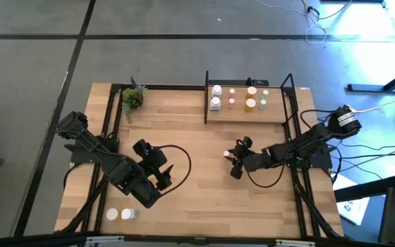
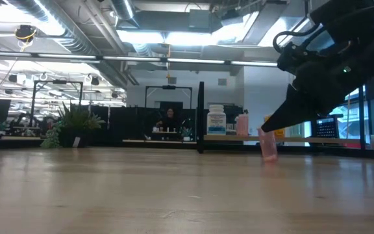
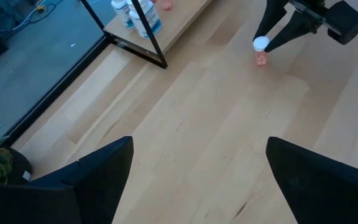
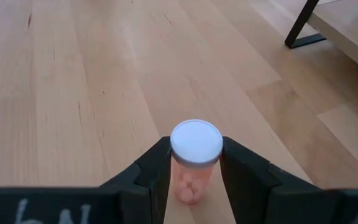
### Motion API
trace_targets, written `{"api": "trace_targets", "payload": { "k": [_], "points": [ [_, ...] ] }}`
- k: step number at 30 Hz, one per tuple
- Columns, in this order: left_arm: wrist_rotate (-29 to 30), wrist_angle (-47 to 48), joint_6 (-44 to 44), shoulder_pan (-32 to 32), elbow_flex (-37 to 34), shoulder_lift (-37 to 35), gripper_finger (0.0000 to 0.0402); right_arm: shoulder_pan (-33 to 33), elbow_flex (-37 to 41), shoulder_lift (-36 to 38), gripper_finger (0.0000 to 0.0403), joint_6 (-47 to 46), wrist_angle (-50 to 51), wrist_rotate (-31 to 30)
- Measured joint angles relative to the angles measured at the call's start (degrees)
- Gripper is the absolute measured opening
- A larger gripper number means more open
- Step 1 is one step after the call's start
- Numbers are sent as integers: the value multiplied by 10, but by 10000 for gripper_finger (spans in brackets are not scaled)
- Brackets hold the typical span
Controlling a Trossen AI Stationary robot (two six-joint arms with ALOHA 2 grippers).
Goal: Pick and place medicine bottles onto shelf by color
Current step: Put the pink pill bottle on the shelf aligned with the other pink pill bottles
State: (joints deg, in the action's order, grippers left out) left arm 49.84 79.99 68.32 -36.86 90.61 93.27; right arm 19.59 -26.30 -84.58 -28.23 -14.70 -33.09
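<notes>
Right hand (image 4: 190, 171): we see both fingers pinching a pink bottle (image 4: 194, 162) with a white cap, pills visible inside. In the low view the bottle (image 2: 267, 146) is tilted with its top leaning left, dark fingers above it. From overhead, the right hand (image 1: 233, 159) sits near the bench's centre.

At about 12 o'clock from that hand lies the shelf (image 1: 245, 113), a light board with black posts. On it we count two larger white bottles (image 1: 215, 97) at the left end, then small pinkish, orange and pale ones alongside.

Left hand (image 1: 162, 175): fingers spread wide, holding nothing, at roughly 9 o'clock from the right hand. Two white-capped bottles (image 1: 120, 214) stand near the bench's front edge, at about 7 o'clock from the left hand. A potted plant (image 1: 132, 98) sits at the far left corner.
</notes>
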Motion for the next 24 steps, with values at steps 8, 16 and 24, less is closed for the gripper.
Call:
{"api": "trace_targets", "payload": {
  "k": [8, 16, 24],
  "points": [
    [0, 0, 0, 0, 0, 0, 363, 0, 0, 0, 132, 0, 1, 1],
    [0, 0, 0, 0, 0, 0, 363, 0, 0, -1, 146, -19, 5, 6],
    [0, 0, 0, 0, 0, 0, 363, 0, 1, -2, 195, -13, 6, 6]
  ]
}}
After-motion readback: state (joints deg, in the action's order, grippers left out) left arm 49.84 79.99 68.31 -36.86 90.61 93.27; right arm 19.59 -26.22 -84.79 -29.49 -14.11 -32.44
